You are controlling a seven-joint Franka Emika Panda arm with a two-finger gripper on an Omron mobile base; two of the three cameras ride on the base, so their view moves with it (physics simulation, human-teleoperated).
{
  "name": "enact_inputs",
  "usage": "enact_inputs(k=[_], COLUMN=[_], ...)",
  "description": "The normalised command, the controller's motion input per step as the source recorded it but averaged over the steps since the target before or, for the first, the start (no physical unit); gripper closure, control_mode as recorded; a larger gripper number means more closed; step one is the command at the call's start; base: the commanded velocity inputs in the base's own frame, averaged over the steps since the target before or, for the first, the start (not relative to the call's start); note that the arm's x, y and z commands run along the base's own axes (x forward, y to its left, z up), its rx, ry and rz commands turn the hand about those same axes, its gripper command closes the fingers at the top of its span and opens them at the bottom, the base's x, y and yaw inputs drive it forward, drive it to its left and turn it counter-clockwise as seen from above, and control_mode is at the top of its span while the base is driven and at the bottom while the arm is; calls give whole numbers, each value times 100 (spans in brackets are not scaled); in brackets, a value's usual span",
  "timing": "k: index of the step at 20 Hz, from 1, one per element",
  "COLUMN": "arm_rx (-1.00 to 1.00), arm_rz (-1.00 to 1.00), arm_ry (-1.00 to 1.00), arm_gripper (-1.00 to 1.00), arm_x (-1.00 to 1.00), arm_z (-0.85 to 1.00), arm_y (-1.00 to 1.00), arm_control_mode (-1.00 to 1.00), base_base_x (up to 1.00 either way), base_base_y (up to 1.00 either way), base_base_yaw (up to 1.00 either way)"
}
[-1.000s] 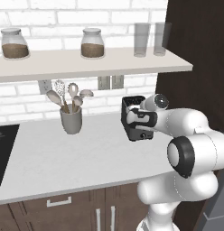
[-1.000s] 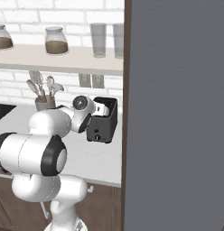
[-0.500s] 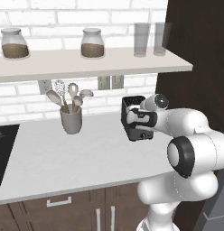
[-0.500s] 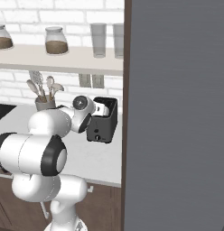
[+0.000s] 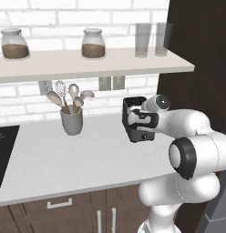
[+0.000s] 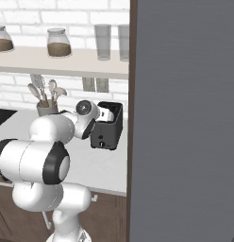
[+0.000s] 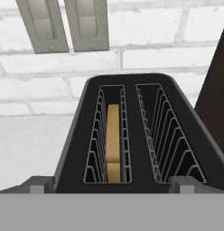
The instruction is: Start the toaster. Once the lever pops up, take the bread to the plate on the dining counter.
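Note:
The dark-grey toaster [image 5: 143,135] stands on the white worktop against the brick wall, also seen from the other side [image 6: 105,137]. My gripper [image 5: 134,119] hovers just above its front top edge, open, holding nothing. In the hand view the two fingertips [image 7: 38,186] sit wide apart on either side of the toaster's [image 7: 132,90] black top. A tan slice of bread [image 7: 113,143] stands sunk in the left slot; the right slot is empty. The gripper [image 6: 111,115] partly hides the toaster top. The plate and the dining counter are out of view.
A grey utensil cup [image 5: 72,122] stands left of the toaster. A shelf [image 5: 92,63] with jars and glasses hangs overhead. Wall outlets [image 7: 64,22] sit behind the toaster. A tall dark cabinet [image 6: 185,118] rises close on the right. A black cooktop [image 5: 3,152] lies far left.

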Motion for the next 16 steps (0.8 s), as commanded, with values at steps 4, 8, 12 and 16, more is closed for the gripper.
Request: enact_inputs(k=[4, 8, 12, 16], arm_rx=[0, 0, 0, 0], arm_rz=[0, 0, 0, 0], arm_ry=[0, 0, 0, 0], arm_gripper=[-100, -100, -100, -100], arm_x=[0, 0, 0, 0], arm_z=[0, 0, 0, 0], arm_y=[0, 0, 0, 0], arm_control_mode=[-100, -100, -100, -100], base_base_x=[0, 0, 0, 0], base_base_y=[0, 0, 0, 0], base_base_yaw=[0, 0, 0, 0])
